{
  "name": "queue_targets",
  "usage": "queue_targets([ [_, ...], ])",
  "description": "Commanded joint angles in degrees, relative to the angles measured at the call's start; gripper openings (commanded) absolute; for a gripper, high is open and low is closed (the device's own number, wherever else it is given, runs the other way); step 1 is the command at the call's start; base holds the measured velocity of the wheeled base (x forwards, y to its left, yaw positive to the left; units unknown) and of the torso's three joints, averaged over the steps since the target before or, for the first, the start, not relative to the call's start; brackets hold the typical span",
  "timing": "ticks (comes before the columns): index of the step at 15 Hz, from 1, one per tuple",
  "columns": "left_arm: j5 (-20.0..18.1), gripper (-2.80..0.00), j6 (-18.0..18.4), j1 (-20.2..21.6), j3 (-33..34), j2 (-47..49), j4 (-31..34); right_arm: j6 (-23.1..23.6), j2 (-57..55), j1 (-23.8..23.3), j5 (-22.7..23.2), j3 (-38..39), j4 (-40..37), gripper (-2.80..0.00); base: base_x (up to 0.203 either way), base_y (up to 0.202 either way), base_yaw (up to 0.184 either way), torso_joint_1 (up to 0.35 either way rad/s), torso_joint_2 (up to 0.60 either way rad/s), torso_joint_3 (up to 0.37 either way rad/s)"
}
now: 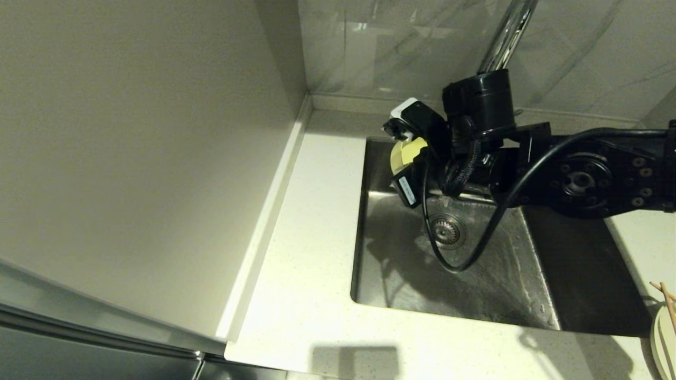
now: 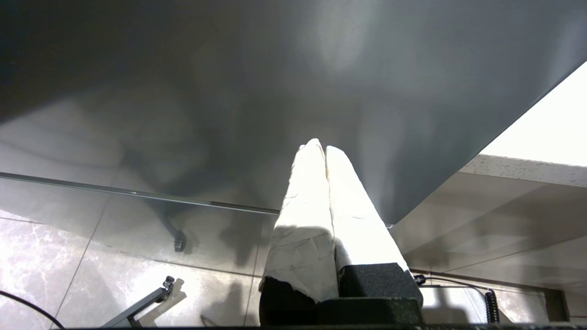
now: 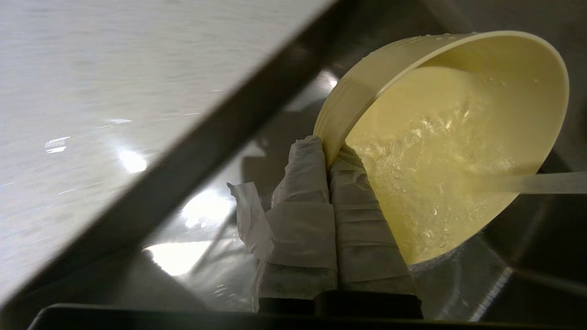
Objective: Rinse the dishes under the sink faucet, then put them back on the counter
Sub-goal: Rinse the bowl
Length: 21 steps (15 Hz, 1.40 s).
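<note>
My right gripper [image 3: 328, 153] is shut on the rim of the pale yellow bowl [image 3: 458, 151], which is tilted on its side over the steel sink [image 1: 501, 285]. A stream of water [image 3: 541, 182] runs into the bowl and splashes inside. In the head view the bowl [image 1: 404, 153] peeks out beside the right wrist, below the chrome faucet [image 1: 507, 34]. The cream plate [image 1: 664, 338] with wooden chopsticks [image 1: 666, 298] on it lies on the counter [image 1: 311, 295] at the far right edge. My left gripper [image 2: 319, 147] is shut on nothing, low beside the cabinet, out of the head view.
A round drain strainer [image 1: 447, 230] sits in the wet sink floor. A black cable [image 1: 475, 248] from the right arm loops down into the sink. A tall cabinet side [image 1: 137, 158] bounds the counter on the left; marble tiles [image 1: 401, 47] stand behind.
</note>
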<state>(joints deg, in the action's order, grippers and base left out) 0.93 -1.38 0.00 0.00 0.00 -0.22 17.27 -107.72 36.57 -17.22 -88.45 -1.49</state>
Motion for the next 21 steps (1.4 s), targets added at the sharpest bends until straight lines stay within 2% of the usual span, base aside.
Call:
queue_targets([
  [1, 0.04, -2.8, -0.03, 0.0, 0.0, -0.09, -0.04, -1.58, 4.82, 2.93, 1.15, 3.0, -1.2, -2.8, 0.0, 0.0, 0.0, 0.0, 0.0, 0.0],
  [4, 0.04, -2.8, -0.03, 0.0, 0.0, -0.09, -0.04, -9.64, 9.46, 4.82, 4.26, 3.21, -9.08, -2.8, 0.0, 0.0, 0.0, 0.0, 0.0, 0.0],
  [9, 0.04, -2.8, -0.03, 0.0, 0.0, -0.09, -0.04, -22.39, 12.52, 4.67, 4.55, 3.1, -10.9, -2.8, 0.0, 0.0, 0.0, 0.0, 0.0, 0.0],
  [11, 0.04, -2.8, -0.03, 0.0, 0.0, -0.09, -0.04, -29.88, 13.13, 4.65, 5.1, 2.71, -12.62, -2.8, 0.0, 0.0, 0.0, 0.0, 0.0, 0.0],
  [14, 0.04, -2.8, -0.03, 0.0, 0.0, -0.09, -0.04, -42.81, 11.96, 4.64, 9.73, -2.22, -18.54, -2.8, 0.0, 0.0, 0.0, 0.0, 0.0, 0.0],
  [16, 0.04, -2.8, -0.03, 0.0, 0.0, -0.09, -0.04, -49.23, 11.03, 4.11, 14.07, -4.99, -21.5, -2.8, 0.0, 0.0, 0.0, 0.0, 0.0, 0.0],
  [19, 0.04, -2.8, -0.03, 0.0, 0.0, -0.09, -0.04, -53.49, 10.1, 3.53, 19.89, -7.01, -24.06, -2.8, 0.0, 0.0, 0.0, 0.0, 0.0, 0.0],
  [21, 0.04, -2.8, -0.03, 0.0, 0.0, -0.09, -0.04, -54.6, 9.85, 1.77, 29.41, -6.96, -24.52, -2.8, 0.0, 0.0, 0.0, 0.0, 0.0, 0.0],
])
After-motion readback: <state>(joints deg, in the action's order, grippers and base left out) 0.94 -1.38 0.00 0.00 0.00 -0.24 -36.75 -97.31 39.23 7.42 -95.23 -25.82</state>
